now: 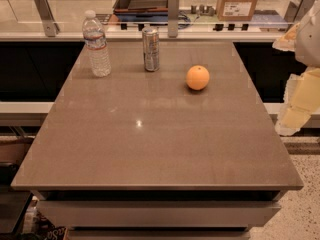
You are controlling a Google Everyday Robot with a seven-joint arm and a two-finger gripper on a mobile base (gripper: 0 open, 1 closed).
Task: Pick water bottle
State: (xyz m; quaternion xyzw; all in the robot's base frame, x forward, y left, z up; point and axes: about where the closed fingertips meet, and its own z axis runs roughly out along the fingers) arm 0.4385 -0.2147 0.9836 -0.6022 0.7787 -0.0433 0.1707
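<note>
The water bottle (97, 44) is a small clear ribbed plastic bottle with a white cap and a pale label band. It stands upright at the far left of the brown table (150, 144). My gripper (299, 103) is a pale yellow and white shape at the right edge of the view. It hangs off the table's right side, far from the bottle, and holds nothing that I can see.
A silver drink can (150, 49) stands right of the bottle. An orange (197, 77) lies further right. Behind the table runs a glass-railed ledge with a cardboard box (238, 1) and a dark tray (142, 0). Speckled floor lies at the lower right.
</note>
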